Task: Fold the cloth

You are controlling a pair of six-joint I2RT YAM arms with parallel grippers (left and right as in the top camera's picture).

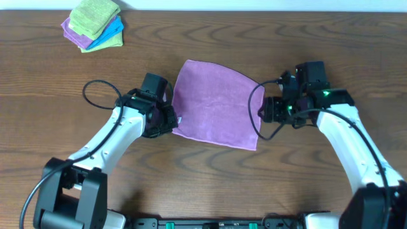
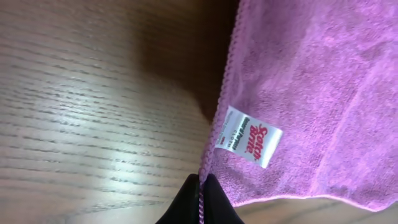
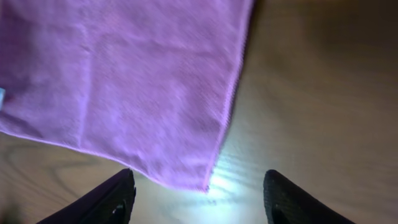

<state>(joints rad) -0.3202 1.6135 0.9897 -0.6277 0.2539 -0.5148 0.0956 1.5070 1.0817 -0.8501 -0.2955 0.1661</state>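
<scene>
**A:** Lilac microfibre, that cloth (image 1: 215, 105). From overhead it lies flat and open in the middle of the wooden table (image 1: 210, 178), well apart from the folded cloths (image 1: 94, 24) in the far corner. How would it handle?

**B:** Light, limp and a little grippy, I'd judge. It will sag from wherever it's held, so take it at the hem and corners. The left gripper (image 1: 168, 119) sits at its left edge, with the arm low and bent. The right gripper (image 1: 267, 109) is just beside the right edge.

**A:** Left wrist view?

**B:** Fingers (image 2: 186, 208) pinched together on the hem, just below the white tag (image 2: 249, 135).

**A:** And the right wrist?

**B:** Fingers (image 3: 112, 199) spread wide, holding nothing, either side of the cloth's near corner. Closing this high up would catch only air.
</scene>
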